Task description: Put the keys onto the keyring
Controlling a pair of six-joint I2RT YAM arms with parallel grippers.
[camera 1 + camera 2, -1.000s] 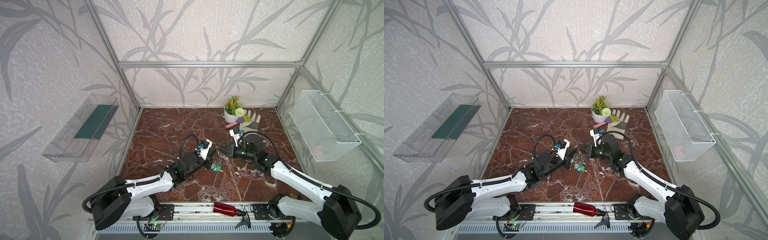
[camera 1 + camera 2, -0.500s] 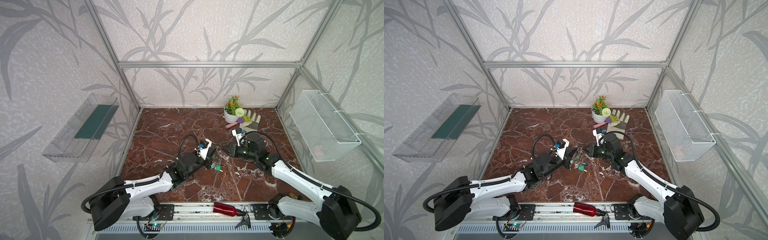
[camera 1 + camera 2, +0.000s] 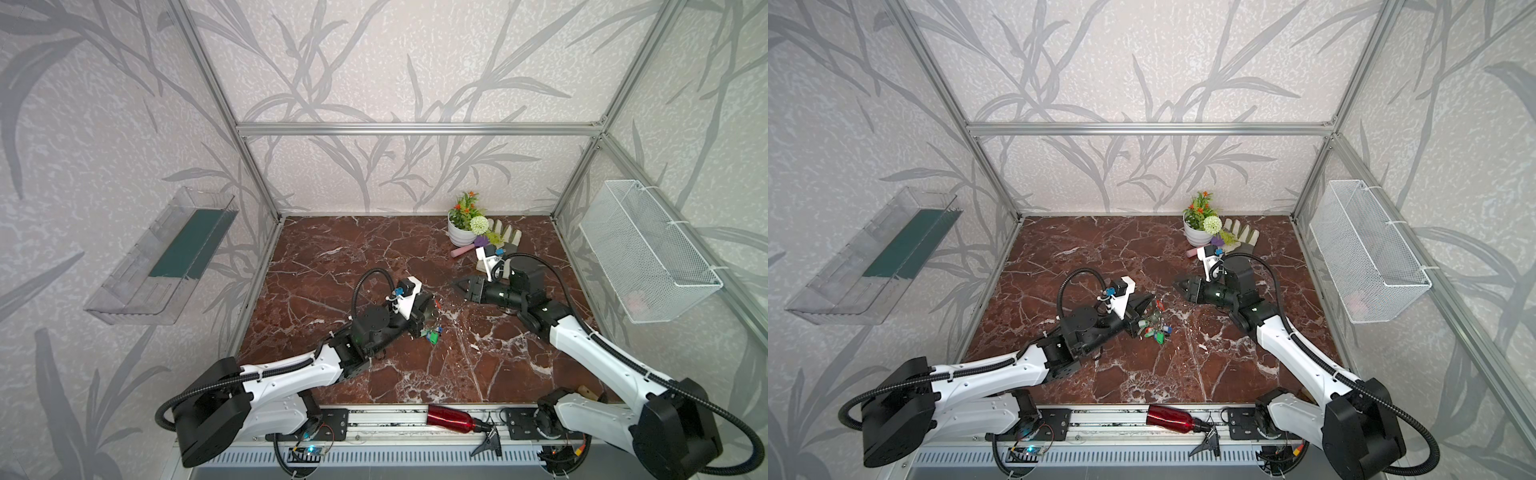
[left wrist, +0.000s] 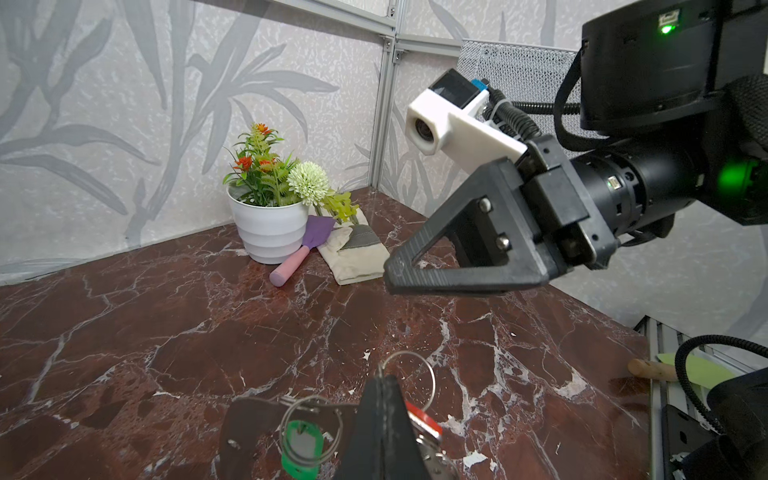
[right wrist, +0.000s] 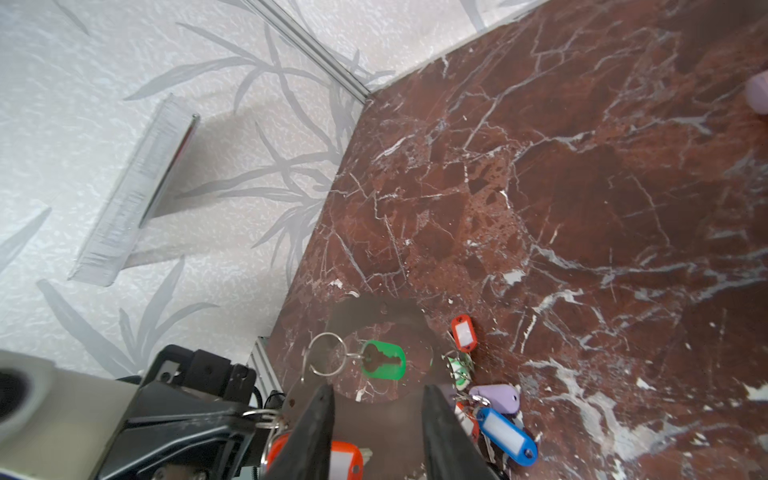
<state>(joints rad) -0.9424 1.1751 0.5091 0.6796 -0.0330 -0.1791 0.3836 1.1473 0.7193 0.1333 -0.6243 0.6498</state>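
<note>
Right claw [image 5: 379, 390] half-open, empty, facing keyring [image 3: 1153, 318] at centre of both top views; left claw [image 4: 386, 399] clamped on it. Risk: red-orange key [image 4: 424, 419] may slip off if only part-threaded.

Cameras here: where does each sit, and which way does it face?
Top views: high in front, looking down on the table; both arms show.
Left wrist: behind the left gripper, facing the flowerpot and right gripper.
Right wrist: behind the right gripper's open fingers, looking down at the keyring.
Shared: both wrist views show the keyring's green tag.
</note>
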